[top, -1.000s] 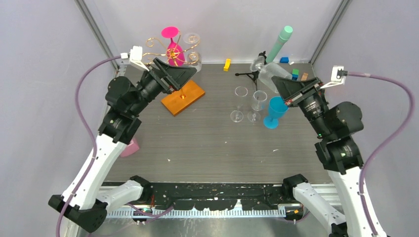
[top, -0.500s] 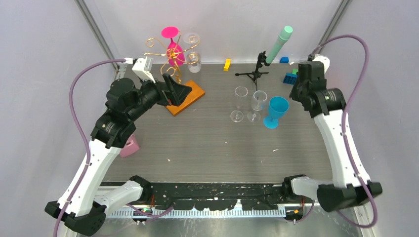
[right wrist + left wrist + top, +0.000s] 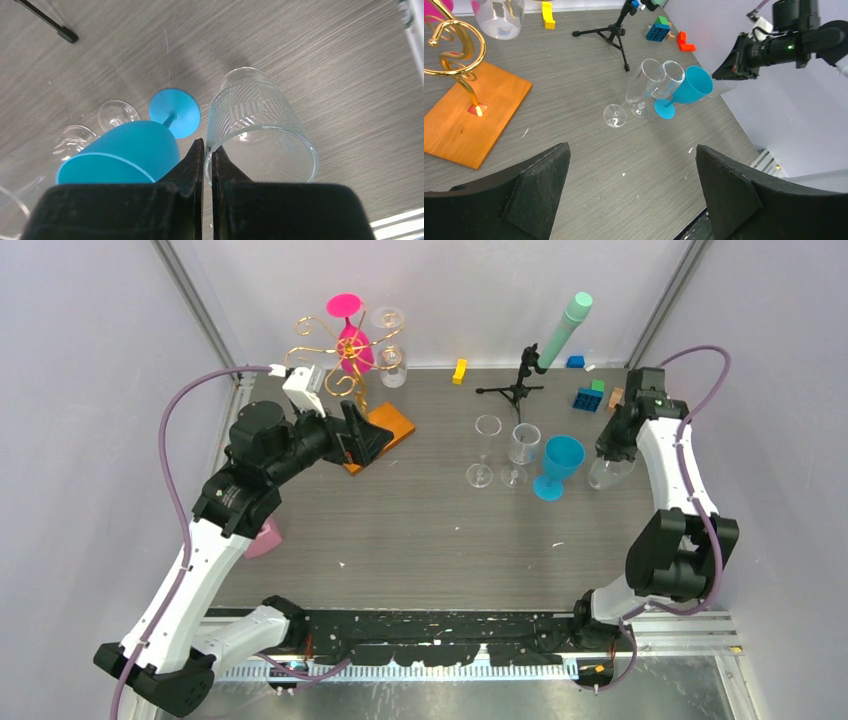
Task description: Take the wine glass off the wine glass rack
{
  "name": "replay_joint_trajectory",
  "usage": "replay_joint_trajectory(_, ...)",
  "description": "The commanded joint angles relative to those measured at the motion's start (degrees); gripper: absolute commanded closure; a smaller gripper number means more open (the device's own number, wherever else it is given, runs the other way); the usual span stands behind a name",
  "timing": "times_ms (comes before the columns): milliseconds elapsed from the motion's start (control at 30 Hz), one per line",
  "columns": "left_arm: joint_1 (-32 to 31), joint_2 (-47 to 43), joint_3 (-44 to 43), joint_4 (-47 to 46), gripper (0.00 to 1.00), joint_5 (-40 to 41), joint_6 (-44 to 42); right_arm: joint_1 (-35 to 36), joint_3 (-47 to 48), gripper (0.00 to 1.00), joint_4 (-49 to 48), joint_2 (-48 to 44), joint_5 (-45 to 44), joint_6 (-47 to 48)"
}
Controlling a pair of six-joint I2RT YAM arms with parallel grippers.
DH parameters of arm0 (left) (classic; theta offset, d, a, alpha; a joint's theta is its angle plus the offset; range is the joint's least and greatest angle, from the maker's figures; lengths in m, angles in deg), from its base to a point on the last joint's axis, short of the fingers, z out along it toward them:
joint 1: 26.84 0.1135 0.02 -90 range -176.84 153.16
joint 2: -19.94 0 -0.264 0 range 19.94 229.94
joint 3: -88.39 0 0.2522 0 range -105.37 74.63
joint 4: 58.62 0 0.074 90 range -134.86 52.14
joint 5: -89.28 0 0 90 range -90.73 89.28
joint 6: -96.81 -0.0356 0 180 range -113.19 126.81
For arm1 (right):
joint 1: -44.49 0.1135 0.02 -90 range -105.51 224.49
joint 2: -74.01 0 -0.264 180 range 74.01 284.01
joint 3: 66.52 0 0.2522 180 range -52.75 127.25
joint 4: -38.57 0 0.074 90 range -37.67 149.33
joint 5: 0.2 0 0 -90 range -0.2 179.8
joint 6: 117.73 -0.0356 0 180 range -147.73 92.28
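progress: removal judged done, clear glass (image 3: 260,130) being gripped by its rim in the closed right end effector (image 3: 207,147), well apart from the rack (image 3: 469,117), beside the blue glass (image 3: 125,150); set-down and release pending | axis: being held near vertical, mouth up, foot toward the tabletop (image 3: 420,530) | left end effector (image 3: 631,146): being held wide open, empty

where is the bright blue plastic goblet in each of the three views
Top external: bright blue plastic goblet, right of centre.
Left wrist: goblet, upper middle, slightly right.
Right wrist: goblet, lower left, beside the clear ribbed glass.
Shared landmark: the two clear stemmed glasses next to it, in all three views.
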Motion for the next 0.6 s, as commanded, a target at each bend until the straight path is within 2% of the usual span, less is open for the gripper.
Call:
replay_joint_trajectory(0, 0.22, -0.38, 0.52, -1.40, 0.00, -1.49, -0.80, 0.09, -2.28, 1.00, -4.55, 1.37, 5.11, -1.17)
replay_joint_trajectory(67, 0.22, -0.17, 0.48, -1.43, 0.00, -1.52, -0.80, 0.11, -3.24, 1.00, -5.80, 2.36, 7.25, -1.39)
replay_joint_trajectory(300, 0.22, 0.22, 0.53, -1.41, 0.00, -1.21, -0.41, 0.13, -4.29, 0.99, -7.32, 5.88, 6.60, -1.28)
replay_joint_trajectory(567, 0.22, 1.51, -1.15, -1.86, 0.00, -0.11, 0.05, 0.17, -4.04, 0.84, -7.66, 7.52, 3.28, -1.23)
